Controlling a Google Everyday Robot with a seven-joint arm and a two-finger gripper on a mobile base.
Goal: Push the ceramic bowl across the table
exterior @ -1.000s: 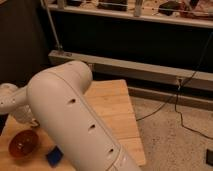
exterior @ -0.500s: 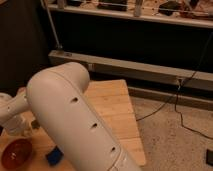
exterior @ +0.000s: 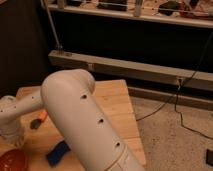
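The ceramic bowl (exterior: 11, 161), glossy orange-red, sits at the bottom left corner of the view on the light wooden table (exterior: 116, 107), partly cut off by the frame edge. My gripper (exterior: 14, 135) hangs from the white wrist at the far left, just above and behind the bowl. My thick white arm (exterior: 82, 120) crosses the middle of the view and hides much of the table.
An orange carrot-shaped item (exterior: 39, 120) lies on the table right of the gripper. A blue object (exterior: 57, 152) lies beside the arm near the bowl. Beyond the table are a grey rail (exterior: 135, 70), a dark wall, and cables on the speckled floor (exterior: 175, 135).
The bowl has slid toward the lower left corner of the view. The gripper and forearm moved down and left with it, and the carrot-shaped item now shows.
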